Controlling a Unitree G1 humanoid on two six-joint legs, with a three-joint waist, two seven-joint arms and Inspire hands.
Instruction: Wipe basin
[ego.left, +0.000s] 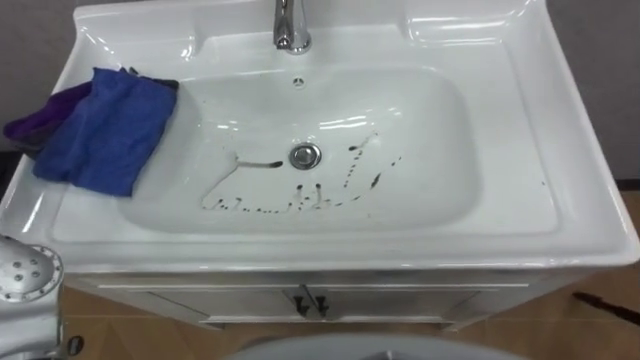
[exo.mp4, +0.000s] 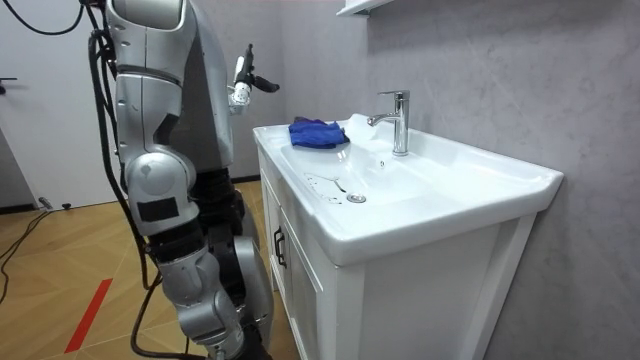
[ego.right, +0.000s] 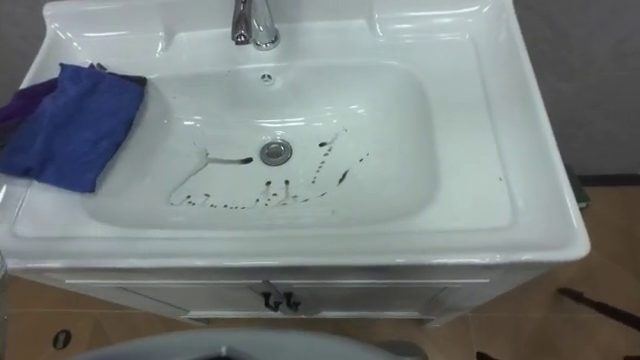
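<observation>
The cloth lies on the basin's left rim. The left hand hovers short of it, fingers loose and empty. A clumsy grab could push the cloth off the edge, leaving the dark marks unwiped.

Bright, even light from overhead. Basin glaze throws white streak glare along the back rim and on the bowl slope above the drain. Hot specular spots on the chrome tap. Soft shadow at the cloth edge. Cabinet front under the rim is shaded. In the room view, wall is evenly lit.
</observation>
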